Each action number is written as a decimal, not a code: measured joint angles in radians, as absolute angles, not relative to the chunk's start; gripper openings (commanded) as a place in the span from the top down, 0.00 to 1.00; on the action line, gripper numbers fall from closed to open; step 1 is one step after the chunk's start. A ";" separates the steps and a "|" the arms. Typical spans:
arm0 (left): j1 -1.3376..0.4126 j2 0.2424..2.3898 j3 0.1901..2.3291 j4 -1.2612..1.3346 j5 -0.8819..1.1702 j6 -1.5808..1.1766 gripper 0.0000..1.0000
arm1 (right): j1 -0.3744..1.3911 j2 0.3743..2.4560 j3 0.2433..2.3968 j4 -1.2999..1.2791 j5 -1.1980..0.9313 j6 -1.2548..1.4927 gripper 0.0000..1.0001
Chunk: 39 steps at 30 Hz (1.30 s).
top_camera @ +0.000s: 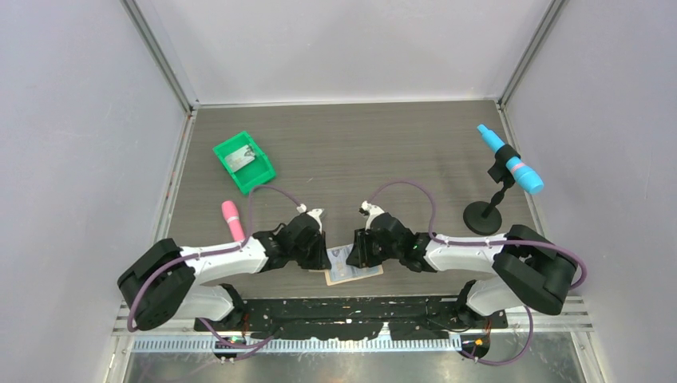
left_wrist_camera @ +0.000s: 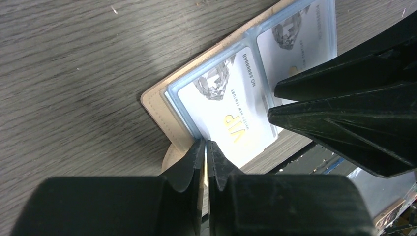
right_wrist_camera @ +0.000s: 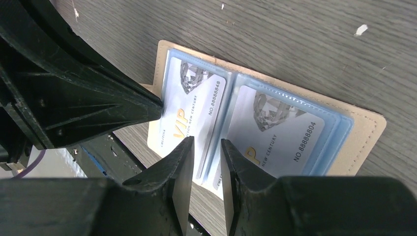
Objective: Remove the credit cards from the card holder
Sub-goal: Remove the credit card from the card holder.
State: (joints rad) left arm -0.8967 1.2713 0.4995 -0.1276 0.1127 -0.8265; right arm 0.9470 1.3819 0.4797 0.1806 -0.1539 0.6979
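Card holder [top_camera: 355, 273] lies spread open and flat at the near edge of the desk [top_camera: 359, 152]. It sits between the two arms, with its long axis running left to right. Two credit cards [right_wrist_camera: 194, 105] sit side by side in its clear blue sleeves. Each card's long axis runs near to far, across the holder's spread.

The left gripper [left_wrist_camera: 205, 145] has its jaws drawn almost together, only a sliver of gap showing. Their tips sit at the middle of the holder's left edge, just beside the small tan strap tab [left_wrist_camera: 169, 158] and the side of the left card. I cannot tell whether anything is pinched between them.

The right gripper [right_wrist_camera: 206, 147] has its jaws apart. They straddle the fold where the two pockets meet, over the middle of the holder, and no pad is clearly pressing on either card.

The left card's near end seems to stop slightly short of the holder's near edge. The cards probably slide out along their long axis, toward the near side. The right jaws are within reach of either card, while the left jaws look better placed to pin the holder down.
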 measured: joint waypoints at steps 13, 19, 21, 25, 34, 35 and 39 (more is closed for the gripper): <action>-0.897 1.296 0.478 -0.051 0.118 -0.831 0.95 | 0.928 1.428 0.453 0.272 -0.187 0.715 0.82; -0.897 1.296 0.476 -0.047 0.118 -0.833 0.96 | 0.908 1.422 0.434 0.294 -0.206 0.731 0.93; -0.897 1.297 0.476 -0.046 0.117 -0.833 0.96 | 0.900 1.406 0.419 0.307 -0.220 0.734 0.95; -0.897 1.306 0.479 -0.035 0.117 -0.834 0.96 | 0.886 1.355 0.375 0.335 -0.262 0.741 0.95; -0.897 1.312 0.482 -0.032 0.118 -0.834 0.96 | 0.868 1.340 0.343 0.388 -0.322 0.770 0.95; -0.897 1.312 0.482 -0.032 0.118 -0.834 0.96 | 0.864 1.340 0.336 0.400 -0.329 0.776 0.95; -0.897 1.313 0.482 -0.032 0.121 -0.835 0.96 | 0.846 1.351 0.305 0.473 -0.360 0.811 0.95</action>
State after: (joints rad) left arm -0.8974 1.3128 0.4824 -0.0319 0.1207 -0.8349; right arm 0.8459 1.3506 0.3050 0.4728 -0.3595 0.8112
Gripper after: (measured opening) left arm 0.045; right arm 0.068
